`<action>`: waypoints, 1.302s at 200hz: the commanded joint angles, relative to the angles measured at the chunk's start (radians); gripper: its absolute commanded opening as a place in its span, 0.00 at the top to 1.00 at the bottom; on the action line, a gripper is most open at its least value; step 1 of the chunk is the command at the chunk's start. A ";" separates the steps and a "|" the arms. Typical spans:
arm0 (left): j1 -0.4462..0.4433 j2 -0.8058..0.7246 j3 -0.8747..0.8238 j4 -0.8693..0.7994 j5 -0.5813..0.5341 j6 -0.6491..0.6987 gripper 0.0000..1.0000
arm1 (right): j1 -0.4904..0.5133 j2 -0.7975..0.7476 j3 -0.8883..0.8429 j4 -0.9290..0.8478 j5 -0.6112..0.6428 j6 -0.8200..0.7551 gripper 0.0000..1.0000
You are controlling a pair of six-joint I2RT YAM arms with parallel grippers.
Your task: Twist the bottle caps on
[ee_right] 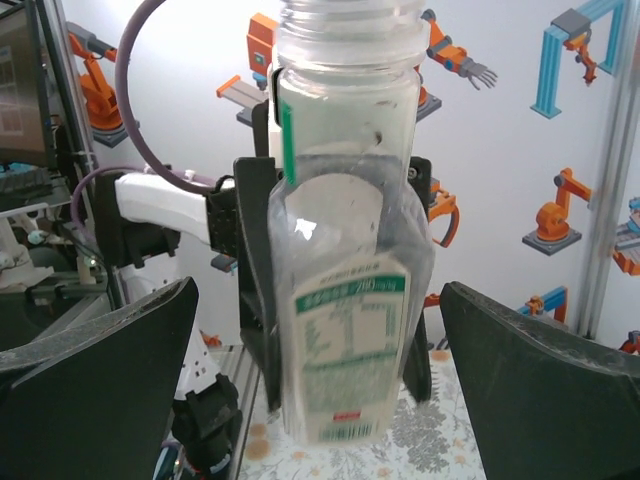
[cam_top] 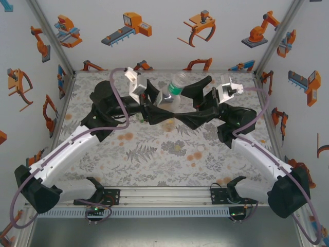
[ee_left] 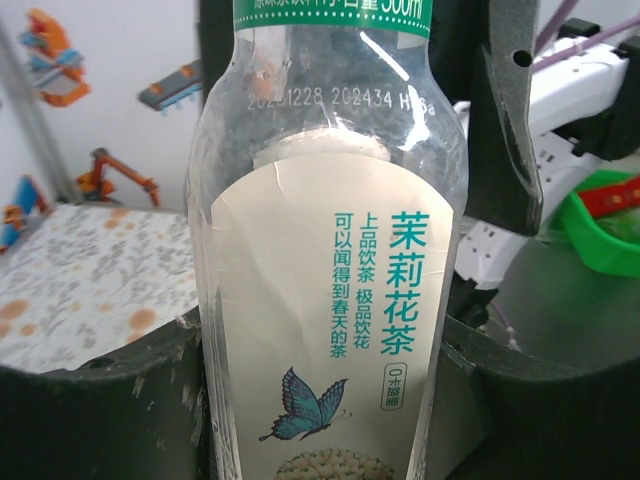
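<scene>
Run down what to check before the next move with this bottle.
1. Grip: left end effector shut on bottle: ok.
2. Clearance: right end effector open, wide of the bottle on both sides, not touching it: ok.
3. Load: right end effector holds no cap: not ok.
4. Threads: neck bare in the right wrist view: ok.
5. Place of the cap: cannot tell.
</scene>
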 commanded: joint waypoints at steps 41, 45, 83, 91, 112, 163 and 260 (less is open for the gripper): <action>0.232 -0.145 -0.053 -0.187 -0.002 0.015 1.00 | 0.005 -0.085 0.001 -0.550 0.167 -0.234 0.14; 0.249 -0.149 -0.056 -0.199 0.007 0.015 1.00 | 0.005 -0.094 0.004 -0.611 0.186 -0.260 0.15; 0.402 -0.181 -0.095 -0.254 0.108 0.021 1.00 | 0.035 -0.132 0.081 -1.175 0.437 -0.435 0.27; 0.424 -0.187 -0.101 -0.270 0.117 0.040 1.00 | 0.039 -0.130 0.094 -1.262 0.489 -0.441 0.30; 0.447 -0.192 -0.113 -0.351 0.118 0.144 1.00 | 0.057 -0.117 0.121 -1.471 0.647 -0.423 0.36; 0.448 -0.206 -0.221 -0.314 0.106 0.232 1.00 | 0.090 -0.052 0.127 -1.826 0.899 -0.336 0.41; 0.448 -0.208 -0.258 -0.315 0.062 0.233 1.00 | 0.090 0.077 -0.038 -1.867 0.943 -0.201 0.49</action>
